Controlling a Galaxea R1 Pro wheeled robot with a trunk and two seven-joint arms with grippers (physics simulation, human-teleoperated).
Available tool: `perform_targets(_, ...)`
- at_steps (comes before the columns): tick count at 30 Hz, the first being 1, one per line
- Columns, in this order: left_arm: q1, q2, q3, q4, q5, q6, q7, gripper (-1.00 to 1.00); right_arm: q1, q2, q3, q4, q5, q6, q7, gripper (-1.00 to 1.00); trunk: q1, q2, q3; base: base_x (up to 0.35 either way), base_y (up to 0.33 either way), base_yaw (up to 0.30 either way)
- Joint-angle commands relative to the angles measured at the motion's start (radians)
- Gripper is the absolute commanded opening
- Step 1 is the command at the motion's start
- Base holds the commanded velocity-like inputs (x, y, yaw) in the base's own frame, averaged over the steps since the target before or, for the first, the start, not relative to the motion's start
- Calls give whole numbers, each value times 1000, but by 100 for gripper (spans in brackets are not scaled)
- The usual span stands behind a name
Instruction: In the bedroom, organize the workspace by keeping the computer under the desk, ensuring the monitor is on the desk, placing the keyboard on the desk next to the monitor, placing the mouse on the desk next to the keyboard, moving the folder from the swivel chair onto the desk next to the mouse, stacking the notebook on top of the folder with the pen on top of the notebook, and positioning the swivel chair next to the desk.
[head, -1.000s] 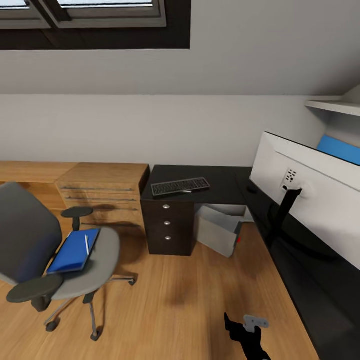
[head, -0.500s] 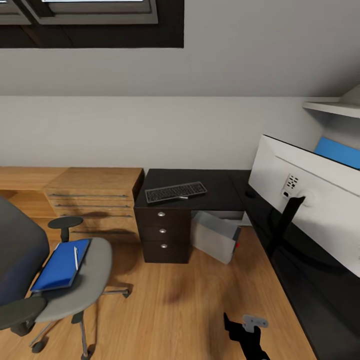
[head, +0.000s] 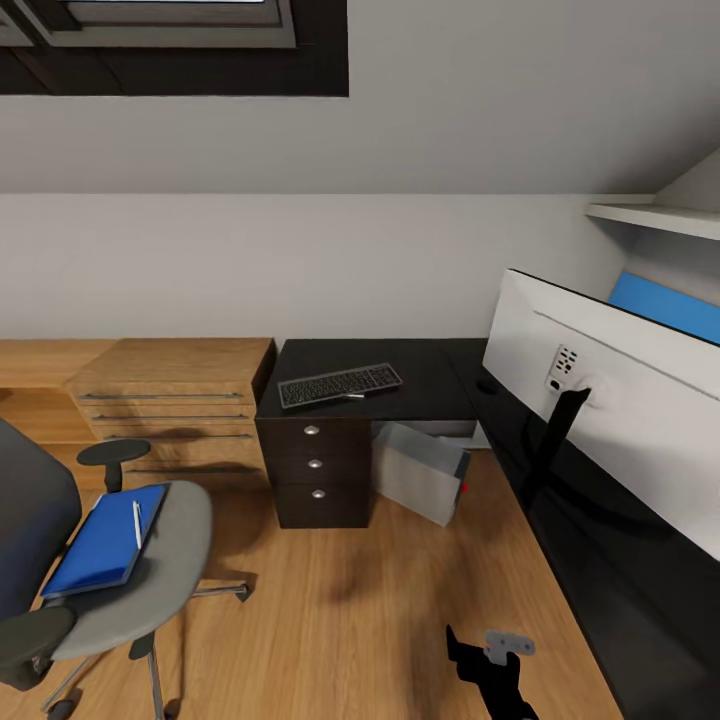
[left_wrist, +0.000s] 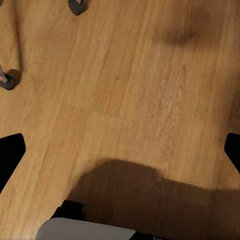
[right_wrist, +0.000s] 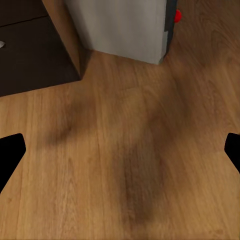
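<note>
In your head view, the black L-shaped desk (head: 420, 385) runs from the centre of the frame down the right edge. On its surface the keyboard (head: 339, 385) lies near the centre, above the three knobbed drawers (head: 315, 462). The monitor (head: 610, 385) stands on the right wing with its pale back toward you, on a dark stem. A small dark shape at the foot of the monitor's left edge may be the mouse (head: 487, 385), but it is too small to be sure. The grey computer (head: 420, 472) sits on the floor under the desk, tilted, with a red spot at its lower right corner. At lower left you see the swivel chair (head: 150, 570), well apart from the desk. The blue folder (head: 100, 545) lies on its seat with the white pen (head: 137, 523) on top; a dark edge under the folder may be the notebook, you cannot tell. A light wooden drawer unit (head: 170, 400) stands left of the desk. A dark arm part (head: 490, 665) shows at the bottom edge.

In your left wrist view, the left gripper (left_wrist: 120, 150) hangs over the wooden floor (left_wrist: 150, 90), its black fingers (left_wrist: 10, 155) at the frame's two sides, spread wide and empty.

In your right wrist view, the right gripper (right_wrist: 120, 150) has its fingers (right_wrist: 10, 152) equally wide and empty over the floor, with the computer (right_wrist: 120, 25) at the upper centre.
</note>
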Motion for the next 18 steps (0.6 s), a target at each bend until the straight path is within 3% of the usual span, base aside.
perform_targets(1, -1, 1, -8, 0, 5, -4, 9, 100, -1, 0, -9, 2, 2, -4, 6, 100, 0, -1, -1, 0, 0, -10)
perform_targets(12, 0, 1, -7, 0, 5, -4, 9, 100, -1, -1, -9, 2, 2, -3, 6, 100, 0, -1, -1, 5, 1, -2)
perform_targets(18, -1, 1, -7, 0, 5, -4, 9, 100, -1, -1, -9, 2, 2, -2, 6, 100, 0, -1, -1, 158, 67, 0)
